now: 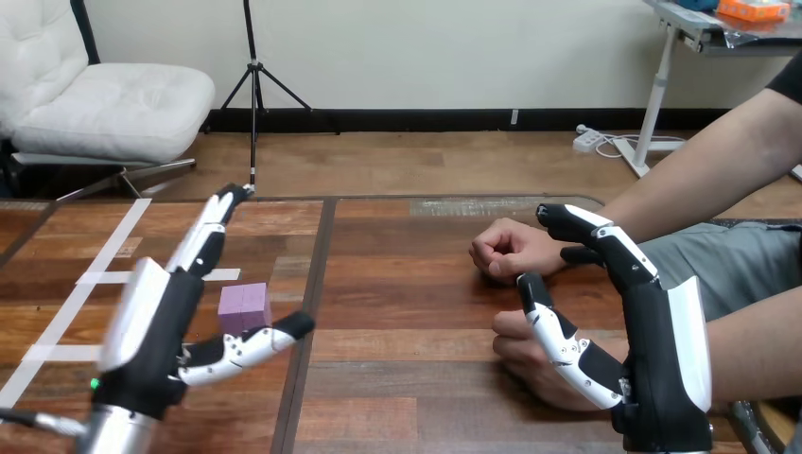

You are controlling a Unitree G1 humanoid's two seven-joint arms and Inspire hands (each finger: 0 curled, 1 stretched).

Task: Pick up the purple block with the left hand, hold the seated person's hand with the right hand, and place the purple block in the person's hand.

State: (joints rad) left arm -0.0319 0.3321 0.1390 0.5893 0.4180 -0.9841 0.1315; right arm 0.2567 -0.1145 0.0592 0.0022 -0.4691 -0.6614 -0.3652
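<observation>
The purple block (244, 307) lies on the wooden table (407, 303), left of centre. My left hand (156, 331) hovers just in front of it, open, with its fingers stretched toward the far edge and its thumb pointing right, below the block. It does not touch the block. My right hand (662, 340) stands open at the right, on edge. Its fingers reach up beside the wrist of the person's upper hand (506, 251), a loose fist resting on the table. Its thumb crosses in front of the person's lower hand (525, 364), which lies on the table and is partly hidden.
White tape strips (95, 279) mark the table's left part. A dark seam (312, 312) runs front to back just right of the block. The person's forearms (700, 180) come in from the right side.
</observation>
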